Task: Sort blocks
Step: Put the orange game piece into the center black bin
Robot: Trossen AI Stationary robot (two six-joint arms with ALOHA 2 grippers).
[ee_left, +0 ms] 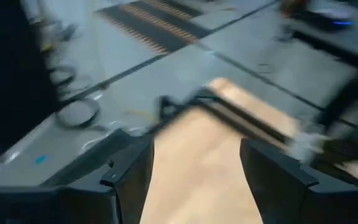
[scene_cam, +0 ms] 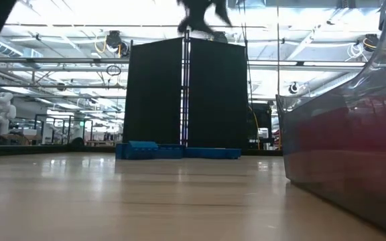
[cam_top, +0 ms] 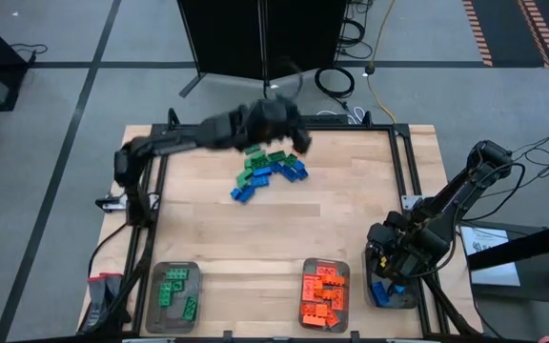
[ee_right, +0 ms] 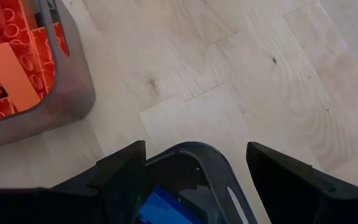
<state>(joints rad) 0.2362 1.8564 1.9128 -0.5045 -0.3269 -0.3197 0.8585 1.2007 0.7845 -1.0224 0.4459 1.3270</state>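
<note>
Dark fingers of the left gripper (ee_left: 194, 180) stand well apart with nothing but bare wood between them; in the high view this gripper (cam_top: 289, 129) moves fast at the far edge of the table (cam_top: 351, 210), tilted and high up. The right gripper (ee_right: 194, 177) likewise shows spread, empty fingers, and it hangs directly over the tray of blue blocks (cam_top: 392, 293) at the near right corner. Green and blue blocks in the central pile (cam_top: 270, 170) lie touching and partly overlapping, with green pieces toward the far side and blue toward the near side. Sorted green blocks sit in the near-left tray (cam_top: 174, 295); orange blocks fill the middle tray (cam_top: 325, 293).

Step in hand, as judged: the left arm selects the next block from the heap. To do it well, the fingers should descend over a brick at the edge of the pile, straddling a single piece so that neighbours are not dragged along. A blue block on the near fringe looks most accessible. The risk lies in pinching two bricks at once, or in nudging the heap toward the table's far rail.
</note>
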